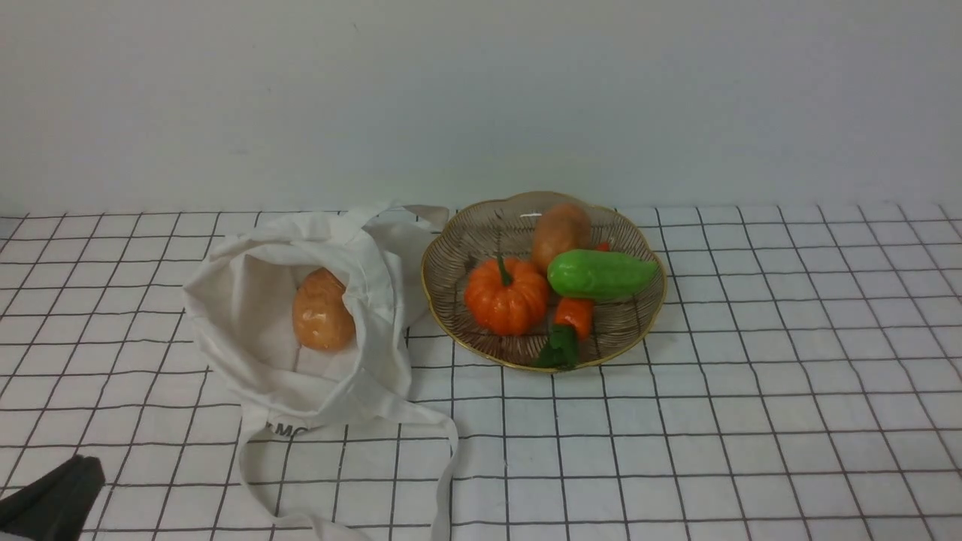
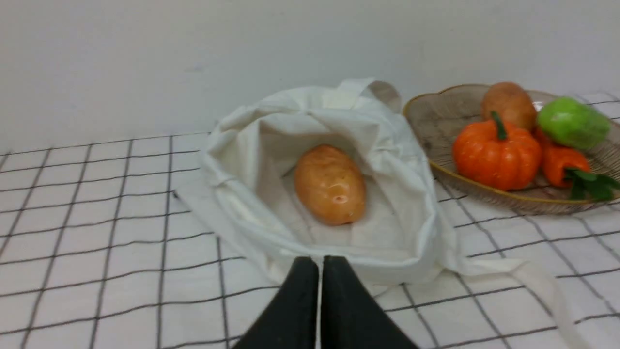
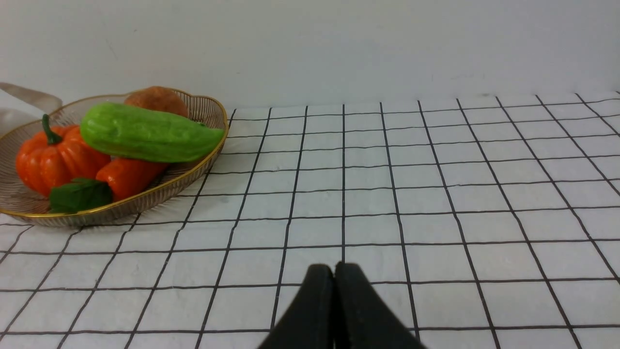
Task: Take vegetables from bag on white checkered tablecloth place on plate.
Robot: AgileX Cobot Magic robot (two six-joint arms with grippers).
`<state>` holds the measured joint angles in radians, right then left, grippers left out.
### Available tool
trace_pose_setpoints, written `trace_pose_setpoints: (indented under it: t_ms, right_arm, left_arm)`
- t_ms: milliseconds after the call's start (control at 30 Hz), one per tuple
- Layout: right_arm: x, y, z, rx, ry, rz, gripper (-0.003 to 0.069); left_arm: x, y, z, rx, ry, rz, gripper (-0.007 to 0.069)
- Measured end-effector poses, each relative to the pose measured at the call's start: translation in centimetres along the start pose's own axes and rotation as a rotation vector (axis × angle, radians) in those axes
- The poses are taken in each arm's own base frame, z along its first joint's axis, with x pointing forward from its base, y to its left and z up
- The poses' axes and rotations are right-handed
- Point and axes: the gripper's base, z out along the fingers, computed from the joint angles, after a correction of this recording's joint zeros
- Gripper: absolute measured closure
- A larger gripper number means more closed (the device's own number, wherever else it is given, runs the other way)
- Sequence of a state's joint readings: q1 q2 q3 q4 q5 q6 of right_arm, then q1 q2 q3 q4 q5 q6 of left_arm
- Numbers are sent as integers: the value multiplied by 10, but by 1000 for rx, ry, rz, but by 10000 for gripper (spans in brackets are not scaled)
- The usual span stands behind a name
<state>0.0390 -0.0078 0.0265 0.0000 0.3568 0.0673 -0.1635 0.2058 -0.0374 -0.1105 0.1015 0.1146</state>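
The off-white cloth bag (image 1: pixel 248 315) lies open on the white checkered tablecloth (image 1: pixel 751 376), left of the plate (image 1: pixel 451 300). A pale orange-tan potato (image 1: pixel 323 309) lies inside it, also in the left wrist view (image 2: pixel 330 184). The green cucumber (image 1: pixel 601 274) lies on the gold-rimmed plate, also in the right wrist view (image 3: pixel 145 133). My left gripper (image 2: pixel 320 261) is shut and empty, just in front of the bag's near edge (image 2: pixel 339 252); it shows at the front view's lower left corner (image 1: pixel 83 469). My right gripper (image 3: pixel 334 267) is shut and empty over bare cloth, right of the plate (image 3: pixel 193 179).
On the plate also sit an orange pumpkin (image 1: pixel 506 297), a brown potato (image 1: pixel 560 234) and a small red-orange pepper with green leaves (image 1: pixel 573 319). The bag's long strap (image 1: pixel 443 466) trails forward across the cloth. A plain white wall (image 1: pixel 481 98) stands behind the table.
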Motion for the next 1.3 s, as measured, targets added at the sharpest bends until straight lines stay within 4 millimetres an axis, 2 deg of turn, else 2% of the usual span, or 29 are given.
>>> trace_pose_setpoints:
  t_ms: [267, 467, 1300]
  right_arm:
    - [0, 0, 0, 0, 0, 0, 674]
    - [0, 0, 0, 0, 0, 0, 674]
    - [0, 0, 0, 0, 0, 0, 674]
  left_arm:
    - [10, 5, -17, -98, 20, 27, 632]
    - [31, 5, -14, -96, 82, 25, 632]
    - [36, 3, -14, -59, 124, 31, 632]
